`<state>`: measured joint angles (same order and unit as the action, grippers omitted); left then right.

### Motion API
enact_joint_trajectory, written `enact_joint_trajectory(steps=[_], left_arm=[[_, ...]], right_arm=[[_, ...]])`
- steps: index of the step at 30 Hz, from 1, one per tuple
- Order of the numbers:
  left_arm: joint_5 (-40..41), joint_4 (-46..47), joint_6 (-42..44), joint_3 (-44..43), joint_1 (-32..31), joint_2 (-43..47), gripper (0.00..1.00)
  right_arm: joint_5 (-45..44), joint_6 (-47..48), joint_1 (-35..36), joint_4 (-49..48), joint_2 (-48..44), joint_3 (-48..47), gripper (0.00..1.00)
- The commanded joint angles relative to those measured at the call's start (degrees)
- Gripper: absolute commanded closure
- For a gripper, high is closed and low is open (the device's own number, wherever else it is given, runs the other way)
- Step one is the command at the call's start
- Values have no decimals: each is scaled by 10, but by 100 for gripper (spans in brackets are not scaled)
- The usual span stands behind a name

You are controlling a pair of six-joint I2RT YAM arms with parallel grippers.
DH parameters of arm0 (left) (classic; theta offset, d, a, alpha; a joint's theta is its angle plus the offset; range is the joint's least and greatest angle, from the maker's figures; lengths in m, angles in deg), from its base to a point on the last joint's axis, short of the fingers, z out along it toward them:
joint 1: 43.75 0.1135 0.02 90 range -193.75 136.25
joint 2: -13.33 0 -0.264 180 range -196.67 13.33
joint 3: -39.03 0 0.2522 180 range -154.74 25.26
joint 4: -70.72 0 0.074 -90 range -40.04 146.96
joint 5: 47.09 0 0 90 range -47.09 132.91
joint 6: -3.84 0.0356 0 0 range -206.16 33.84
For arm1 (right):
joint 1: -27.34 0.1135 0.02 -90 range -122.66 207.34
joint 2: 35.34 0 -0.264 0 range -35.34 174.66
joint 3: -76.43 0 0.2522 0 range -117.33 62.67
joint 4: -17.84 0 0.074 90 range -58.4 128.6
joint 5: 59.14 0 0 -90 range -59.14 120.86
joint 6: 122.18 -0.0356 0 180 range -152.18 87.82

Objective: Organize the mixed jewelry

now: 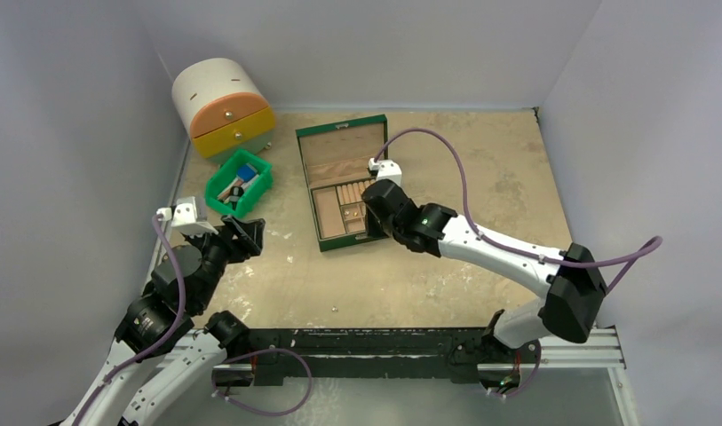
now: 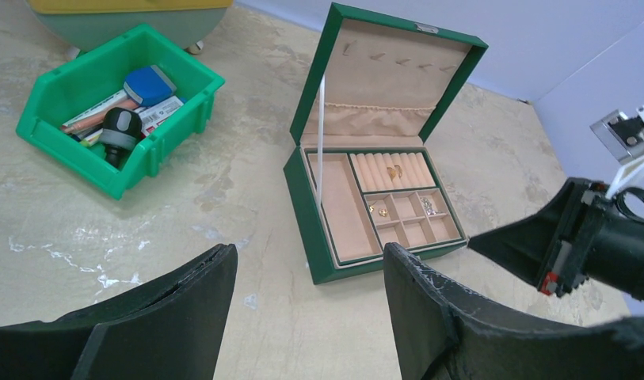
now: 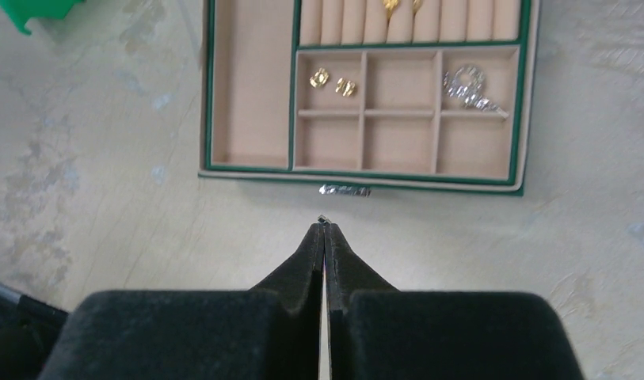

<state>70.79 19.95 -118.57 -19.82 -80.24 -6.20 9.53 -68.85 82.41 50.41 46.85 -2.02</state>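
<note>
An open green jewelry box (image 3: 405, 176) is seen on the table (image 2: 223, 190), its silver clasp (image 3: 344, 190) turned toward the right gripper (image 3: 324, 229). Inside, six small compartments (image 3: 398, 144) are counted, set in two rows of three, beside one long compartment on the left and a bank of ring rolls (image 3: 453, 20) at the back. Two gold studs (image 3: 319, 77) are lodged side by side in the back-left small compartment. Two gold rings (image 3: 391, 6) are stood upright in the slots of the ring rolls, next to each other. A silver piece (image 3: 467, 85) is laid in the back-right small compartment with its long axis on a diagonal: the hoop end points toward the back left, the thin tail toward the front right (whether it is one item or two cannot be told). The other four small compartments hold nothing. The right gripper is clenched, fingertips pressed together, just in front of the clasp; a tiny grey speck is seen at the tips, too small to identify. The left gripper (image 2: 309, 252) is held spread and grasps nothing, well apart from the box, with a green bin (image 2: 156, 154) of odd items off to the box's left.
</note>
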Motion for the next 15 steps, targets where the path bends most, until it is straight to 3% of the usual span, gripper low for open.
enact_joint_trajectory(steps=[1,9,15], left_arm=[[8,19,-8,2,2,1,32],[8,19,-8,1,2,2,32],[13,19,-9,1,3,5,32]], right_arm=[[-20,63,-33,-6,27,-41,100],[24,91,-97,-32,90,-66,100],[43,95,-105,-43,122,-73,100]])
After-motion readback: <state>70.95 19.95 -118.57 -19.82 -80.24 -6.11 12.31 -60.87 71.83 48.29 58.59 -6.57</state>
